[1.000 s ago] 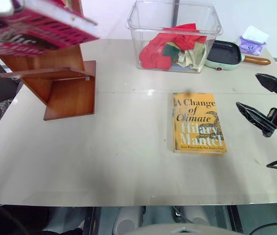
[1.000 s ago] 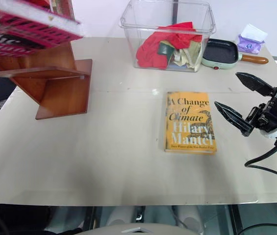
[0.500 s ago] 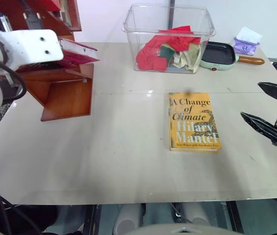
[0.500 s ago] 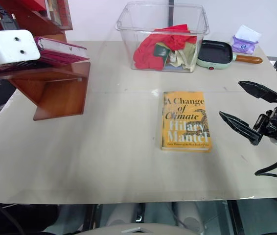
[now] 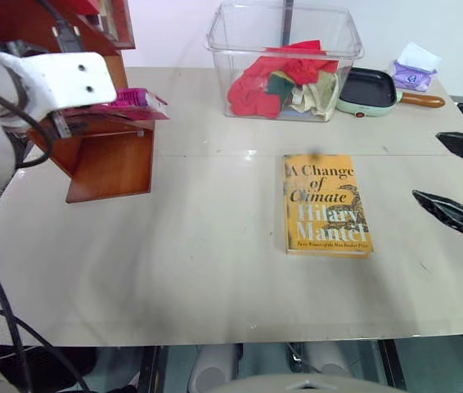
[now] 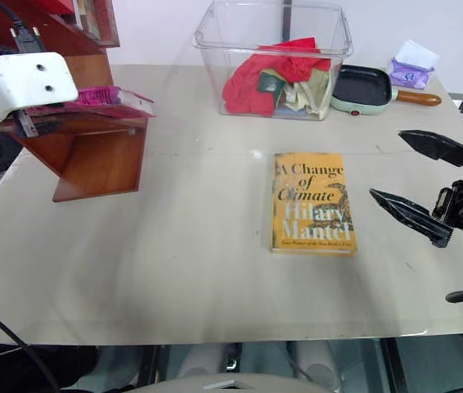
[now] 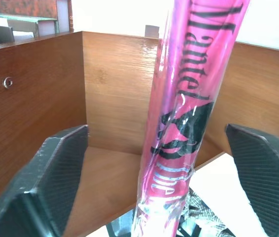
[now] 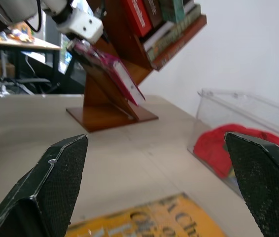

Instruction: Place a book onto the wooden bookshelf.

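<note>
You see the bright pink paperback book point(image 7: 191, 103) with black lettering standing between the left gripper's point(image 7: 166, 185) two black textured fingers point(image 7: 60, 173), touching neither. Behind the book, the reddish-brown wooden bookshelf point(image 7: 41, 98) shows its panels and a flat shelf board.

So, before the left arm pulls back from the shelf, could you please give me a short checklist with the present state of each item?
1. Left gripper open around the book, fingers standing apart from it on both sides: ok.
2. Book lying on the wooden bookshelf, on its lower shelf: ok.
3. Book fully in: not ok, one end sticks out past the shelf's front edge.
4. Book steady once the arm leaves: cannot tell.
5. Right gripper open, empty and away from the shelf, over the table's right side: ok.
6. Orange-yellow book flat on the table, well away from the left arm: ok.
</note>
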`<state>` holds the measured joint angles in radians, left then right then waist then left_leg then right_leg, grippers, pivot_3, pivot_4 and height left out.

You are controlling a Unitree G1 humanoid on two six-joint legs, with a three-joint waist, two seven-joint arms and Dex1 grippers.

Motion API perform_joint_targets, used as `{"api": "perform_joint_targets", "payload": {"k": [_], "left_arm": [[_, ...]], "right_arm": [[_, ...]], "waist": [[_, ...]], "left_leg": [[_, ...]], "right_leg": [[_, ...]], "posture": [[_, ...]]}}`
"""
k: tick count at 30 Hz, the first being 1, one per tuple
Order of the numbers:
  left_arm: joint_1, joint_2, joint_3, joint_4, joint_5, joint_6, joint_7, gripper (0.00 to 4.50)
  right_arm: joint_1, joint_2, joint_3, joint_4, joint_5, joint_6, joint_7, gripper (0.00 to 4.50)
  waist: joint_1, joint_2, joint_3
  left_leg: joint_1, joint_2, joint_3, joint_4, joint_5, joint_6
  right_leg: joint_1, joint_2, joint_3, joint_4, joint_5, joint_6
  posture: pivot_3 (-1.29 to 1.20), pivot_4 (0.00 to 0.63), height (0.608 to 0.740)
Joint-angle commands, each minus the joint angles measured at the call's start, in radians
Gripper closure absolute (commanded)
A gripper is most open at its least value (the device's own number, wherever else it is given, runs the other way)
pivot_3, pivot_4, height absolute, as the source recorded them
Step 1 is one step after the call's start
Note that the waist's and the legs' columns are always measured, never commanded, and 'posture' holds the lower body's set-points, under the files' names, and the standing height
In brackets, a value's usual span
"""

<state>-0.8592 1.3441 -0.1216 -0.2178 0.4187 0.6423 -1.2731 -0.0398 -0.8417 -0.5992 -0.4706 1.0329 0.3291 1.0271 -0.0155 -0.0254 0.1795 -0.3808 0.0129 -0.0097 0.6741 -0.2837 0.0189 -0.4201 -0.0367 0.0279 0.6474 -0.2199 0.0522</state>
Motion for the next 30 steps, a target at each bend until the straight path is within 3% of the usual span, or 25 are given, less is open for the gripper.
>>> {"api": "perform_joint_targets", "payload": {"k": [1, 8, 11, 12, 15, 18, 20, 24, 30], "left_arm": [[0.015, 0.015, 0.121, -0.046, -0.108, 0.005, -0.040, 0.22], [0.115, -0.050, 0.294, -0.049, -0.295, -0.144, 0.013, 0.22], [0.124, -0.086, 0.350, -0.075, -0.397, -0.092, 0.011, 0.22], [0.106, -0.122, 0.376, -0.105, -0.478, -0.021, 0.001, 0.22], [0.078, -0.351, 0.454, -0.299, -0.795, 0.298, 0.063, 0.22], [0.081, -0.582, 0.453, -0.407, -0.942, 0.479, 0.222, 0.22], [0.153, -0.700, 0.422, -0.457, -0.969, 0.495, 0.320, 0.22], [0.387, -0.788, 0.371, -0.503, -0.977, 0.434, 0.405, 0.22], [0.738, -0.728, 0.370, -0.383, -0.910, 0.183, 0.360, 0.22]], "right_arm": [[-0.025, -0.002, -0.039, -0.023, 0.050, 0.012, -0.018, 0.00], [-0.031, 0.011, -0.039, -0.020, 0.074, 0.021, -0.020, 0.00], [-0.023, 0.021, -0.043, -0.024, 0.081, 0.017, -0.015, 0.00], [-0.018, 0.024, -0.044, -0.026, 0.080, 0.015, -0.012, 0.00], [-0.004, 0.031, -0.047, -0.036, 0.075, 0.015, -0.017, 0.00], [0.035, 0.021, -0.051, -0.055, 0.045, 0.036, -0.048, 0.00], [0.093, 0.014, -0.046, -0.067, -0.018, 0.045, -0.064, 0.00], [0.237, -0.005, -0.058, -0.071, -0.081, 0.132, -0.121, 0.00], [0.447, 0.039, -0.121, -0.055, -0.267, 0.079, -0.132, 0.00]], "waist": [[0.003, 0.000, 0.000], [0.007, 0.000, 0.000], [0.005, 0.000, 0.000], [0.005, 0.000, 0.000], [0.013, 0.002, -0.001], [0.017, 0.001, -0.001], [0.016, 0.001, -0.001], [0.001, 0.003, -0.003], [0.006, 0.005, -0.005]], "left_leg": [[-0.001, 0.000, 0.000, 0.000, 0.000, 0.000], [-0.003, -0.001, -0.001, 0.001, 0.000, 0.000], [-0.002, -0.001, -0.001, 0.002, 0.000, 0.000], [-0.002, -0.001, -0.001, 0.003, 0.000, 0.000], [-0.001, -0.001, -0.002, 0.004, 0.000, 0.000], [-0.003, 0.002, -0.003, 0.010, 0.000, 0.000], [-0.002, 0.001, -0.003, 0.011, 0.000, 0.000], [0.002, -0.001, -0.004, 0.010, 0.000, 0.000], [0.002, -0.001, -0.003, 0.007, 0.000, 0.000]], "right_leg": [[0.000, 0.000, -0.001, -0.001, 0.000, 0.000], [0.000, -0.003, -0.003, -0.002, 0.000, 0.000], [0.001, -0.003, -0.002, -0.001, 0.000, 0.001], [0.001, -0.003, -0.002, -0.001, 0.000, 0.001], [0.003, -0.003, -0.003, -0.001, 0.000, 0.001], [0.006, -0.004, -0.006, -0.001, 0.001, 0.002], [0.007, -0.004, -0.006, -0.001, 0.002, 0.003], [0.009, -0.003, -0.001, 0.001, 0.002, 0.003], [0.007, -0.002, 0.000, 0.000, 0.002, 0.002]], "posture": [[0.00, 0.150, 0.740], [0.00, 0.150, 0.740], [0.00, 0.150, 0.740], [0.00, 0.150, 0.740], [0.00, 0.150, 0.740], [0.00, 0.150, 0.740], [0.00, 0.150, 0.740], [0.00, 0.150, 0.740], [0.00, 0.150, 0.740]]}}
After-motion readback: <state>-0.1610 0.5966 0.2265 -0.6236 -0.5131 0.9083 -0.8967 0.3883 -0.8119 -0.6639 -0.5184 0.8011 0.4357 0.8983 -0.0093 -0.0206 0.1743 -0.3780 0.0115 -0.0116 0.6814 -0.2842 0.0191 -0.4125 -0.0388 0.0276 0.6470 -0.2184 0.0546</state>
